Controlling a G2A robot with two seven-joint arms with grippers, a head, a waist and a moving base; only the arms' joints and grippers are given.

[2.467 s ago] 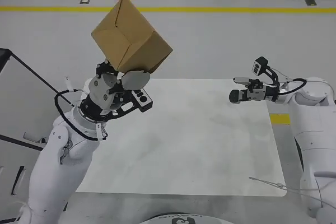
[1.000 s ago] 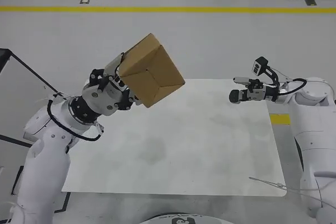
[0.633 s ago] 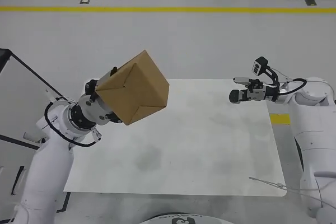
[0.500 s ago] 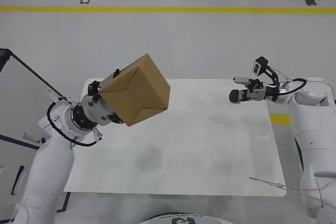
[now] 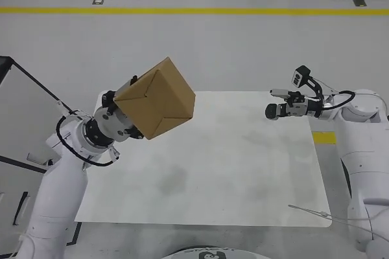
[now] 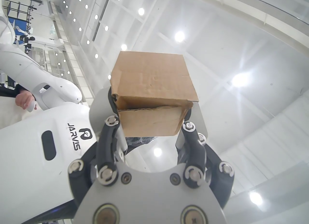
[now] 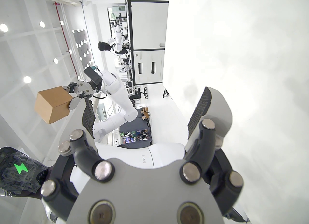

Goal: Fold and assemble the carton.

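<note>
The carton (image 5: 157, 97) is in the air over the far left corner of the desk (image 5: 246, 168), tilted on one corner. The left gripper (image 6: 149, 113) grasps it from below, with a finger on each side. One flap seam near the fingers gapes a little. The right gripper (image 7: 147, 99) hangs over the desk's far edge, near the right corner, with jaws spread and nothing between them.

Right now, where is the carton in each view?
Top view: carton held aloft over the table's far left corner.
Left wrist view: carton mid-frame, clamped in the left gripper.
Right wrist view: carton far off, beyond the table's edge.
Shared landmark: the left gripper holding it.
</note>
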